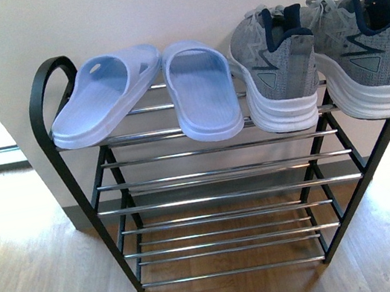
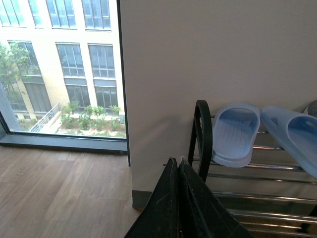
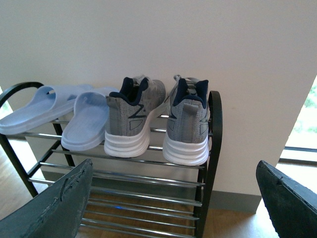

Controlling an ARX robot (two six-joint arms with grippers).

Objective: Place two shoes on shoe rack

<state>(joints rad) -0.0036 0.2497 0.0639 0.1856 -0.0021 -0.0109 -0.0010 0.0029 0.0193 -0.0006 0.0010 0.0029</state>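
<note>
- The left gripper (image 2: pixel 178 163) shows only in its own wrist view: two dark fingers pressed flat together with nothing between them, raised at about the height of the rack's top tier and just beside the rack's left end.
- The right gripper (image 3: pixel 173 198) shows only in its own wrist view: its two dark fingers (image 3: pixel 59 208) stand wide apart at the picture's edges, empty, facing the rack from in front with the shoes framed between them.
- Neither arm appears in the front view.
- No readable writing shows anywhere; each sneaker has a dark angular outline mark on its side near the heel, and I cannot tell whether it is a brand logo.
- The shoe rack (image 1: pixel 45 89) stands against a pale wall on a wood floor, with curved black end frames and tiers of chrome bars. All four shoes sit on its top tier; the lower tiers hold nothing visible.
- Far left on that tier lies the left sandal (image 1: pixel 100 98), pale blue, angled so its toe leans toward the middle.
- Just beside it, the right sandal (image 1: pixel 201 92) lies straight, its heel end slightly overhanging the front bar; the two sandals' toes are close at the back.
- Next comes the left sneaker (image 1: pixel 276 71), grey knit with a white sole and navy lining, heel toward the camera, upright.
- At the far right sits the right sneaker (image 1: pixel 364 55), just beside its mate, near the rack's right end frame.
</note>
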